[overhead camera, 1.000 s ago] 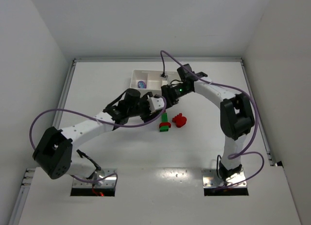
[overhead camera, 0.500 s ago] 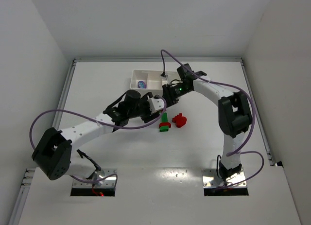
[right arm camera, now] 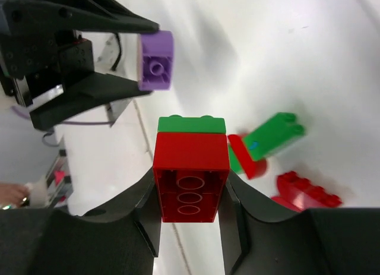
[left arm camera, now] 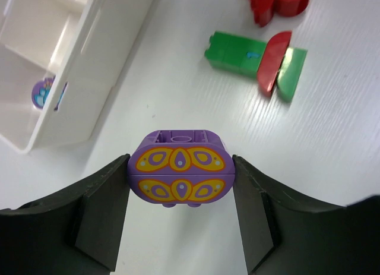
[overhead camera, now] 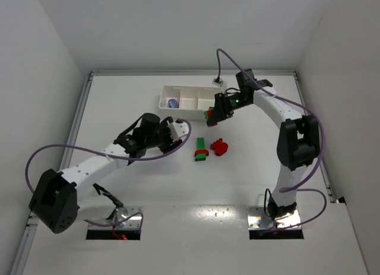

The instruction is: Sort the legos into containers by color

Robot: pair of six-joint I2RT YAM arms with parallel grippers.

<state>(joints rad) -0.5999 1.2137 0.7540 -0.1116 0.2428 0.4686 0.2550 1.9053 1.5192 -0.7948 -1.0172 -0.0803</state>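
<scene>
My left gripper (overhead camera: 181, 128) is shut on a purple lego (left arm camera: 180, 169) with yellow markings, held above the table just in front of the white tray (overhead camera: 178, 88). To its right, my right gripper (overhead camera: 209, 114) is shut on a red lego with a green plate stuck on it (right arm camera: 191, 168), near the tray's front right. Another purple lego (overhead camera: 173, 103) lies in the tray's left compartment. On the table lie a green-and-red cluster (overhead camera: 202, 149) and a red lego (overhead camera: 219, 147). In the right wrist view the left gripper's purple lego (right arm camera: 155, 60) shows beyond the red one.
White walls close in the table on the left, right and back. Purple cables loop over both arms. The tray's middle and right compartments show nothing inside from above.
The two grippers were together in front of the tray. The right one has shut on the red-and-green lego and moved right; the left has drawn back left with the purple lego.
</scene>
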